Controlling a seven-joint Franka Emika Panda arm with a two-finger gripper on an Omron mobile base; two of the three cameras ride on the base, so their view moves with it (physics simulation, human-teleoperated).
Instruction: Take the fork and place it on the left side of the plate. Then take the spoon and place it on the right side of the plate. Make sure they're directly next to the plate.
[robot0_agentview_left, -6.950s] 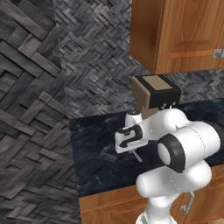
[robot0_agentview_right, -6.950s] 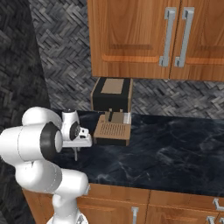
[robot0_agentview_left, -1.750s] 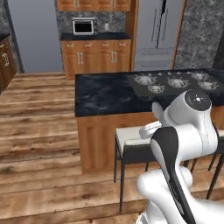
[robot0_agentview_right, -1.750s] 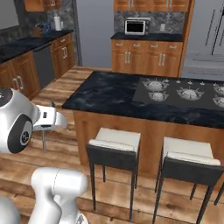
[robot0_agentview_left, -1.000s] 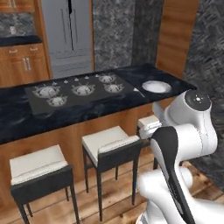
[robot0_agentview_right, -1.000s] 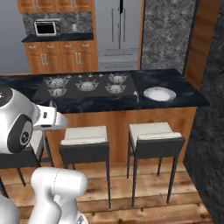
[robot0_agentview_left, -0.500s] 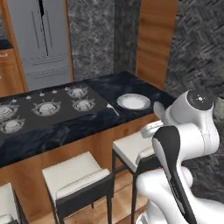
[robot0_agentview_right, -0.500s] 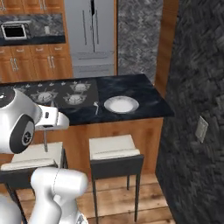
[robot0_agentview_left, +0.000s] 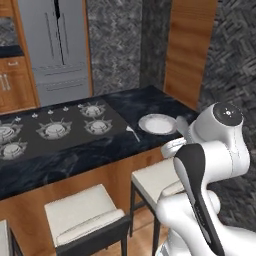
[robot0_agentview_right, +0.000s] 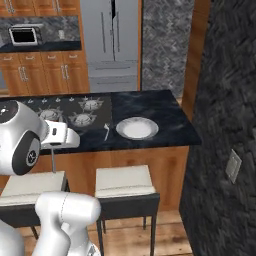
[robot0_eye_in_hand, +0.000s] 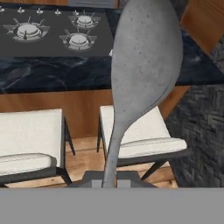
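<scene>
Jaws closed on spoon (robot0_eye_in_hand: 144, 65) handle; plate (robot0_agentview_right: 137, 128) on counter (robot0_agentview_right: 165, 107), fork (robot0_agentview_right: 106, 131) just left of it.

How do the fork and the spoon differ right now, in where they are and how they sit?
The fork lies flat on the dark counter, close beside the plate on its left; the spoon is off the counter, gripped by its handle in the fingers.
The fork looks already placed; the spoon is not yet set down.
The spoon ends in a broad rounded bowl; the fork is narrow throughout.
Both are slim, pale grey cutlery.
</scene>
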